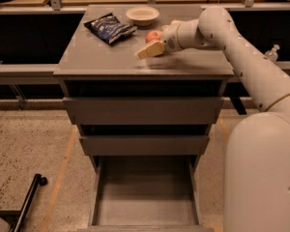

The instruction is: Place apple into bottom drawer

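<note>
Red-orange apple [153, 35] sits beside gripper [153, 47] on cabinet top [101, 57], near bowl [142, 15] and bag [109, 27].

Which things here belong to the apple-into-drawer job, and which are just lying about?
Belongs to the job:
apple, on the cabinet top
bottom drawer, pulled open
pincer, over the cabinet top, right by the apple

Just lying about:
white bowl and dark snack bag, towards the back of the top
two upper drawers, closed
</note>
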You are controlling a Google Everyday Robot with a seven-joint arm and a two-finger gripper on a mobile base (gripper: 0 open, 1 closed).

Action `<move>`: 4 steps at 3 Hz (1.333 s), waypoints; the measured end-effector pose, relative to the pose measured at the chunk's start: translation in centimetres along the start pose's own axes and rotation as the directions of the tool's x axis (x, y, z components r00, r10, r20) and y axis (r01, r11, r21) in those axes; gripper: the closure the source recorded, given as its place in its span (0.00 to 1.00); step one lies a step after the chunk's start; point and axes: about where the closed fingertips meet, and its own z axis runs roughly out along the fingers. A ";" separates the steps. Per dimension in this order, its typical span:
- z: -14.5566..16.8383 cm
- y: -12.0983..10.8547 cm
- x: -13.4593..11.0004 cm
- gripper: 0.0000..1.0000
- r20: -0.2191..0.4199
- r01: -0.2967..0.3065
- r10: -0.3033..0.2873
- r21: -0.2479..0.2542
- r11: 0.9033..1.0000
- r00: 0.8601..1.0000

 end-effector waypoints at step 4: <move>-2.7 2.9 -1.5 0.88 0.019 0.077 -0.078 0.025 0.997 0.997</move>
